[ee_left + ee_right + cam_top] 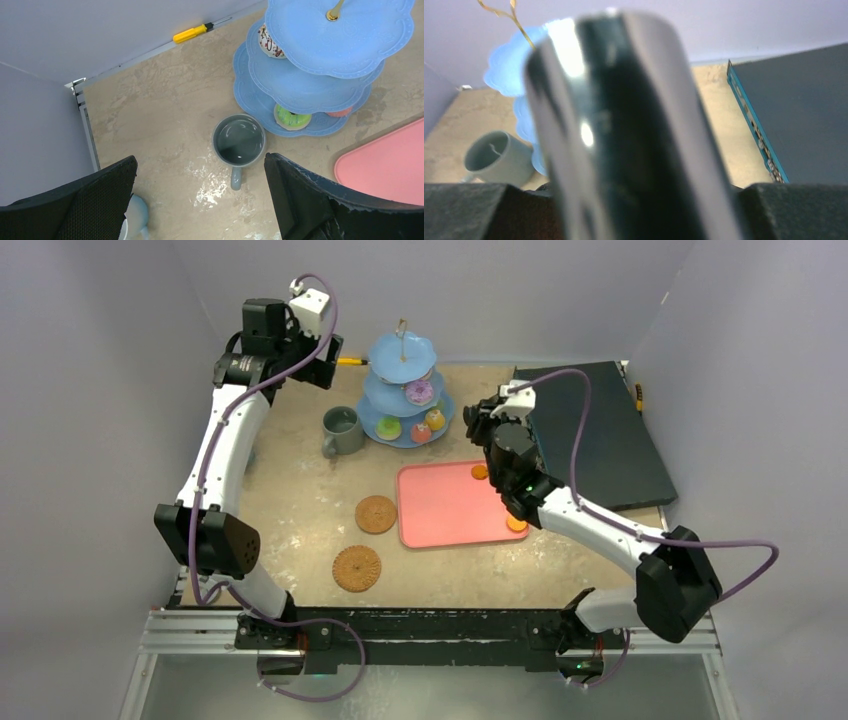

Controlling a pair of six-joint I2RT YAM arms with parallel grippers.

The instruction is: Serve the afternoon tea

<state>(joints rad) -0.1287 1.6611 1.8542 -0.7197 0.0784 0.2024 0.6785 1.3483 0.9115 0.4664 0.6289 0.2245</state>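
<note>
A woven coaster point(357, 568) lies by the near edge of the table point(300, 495), left of centre. A second coaster point(376, 514) sits beyond it, just beside the left rim of the pink tray point(445, 510). On the tray, an orange doughnut point(516, 524) rests at the near right corner and another orange doughnut point(480, 471) at the far rim. Raised near the tray's far right corner, the right gripper point(480, 425) clamps the black tongs point(624, 130); whether the tongs' tips are spread or pinching anything cannot be told. Farther back, the grey-green mug point(342, 430) stands just left of the blue three-tier stand point(405, 348), which is at the middle of the far edge. The stand carries a purple doughnut point(419, 392) on its middle tier, and a green cake point(388, 427), a yellow cake point(434, 420) and a red cake point(421, 433) on the bottom tier. The left gripper point(200, 157) hangs above the mug, fingers spread wide, holding nothing. A pale mug point(136, 215) peeks from behind one finger. A yellow screwdriver point(352, 361) lies along the far edge; a dark board point(600, 440) fills the far right corner.
</note>
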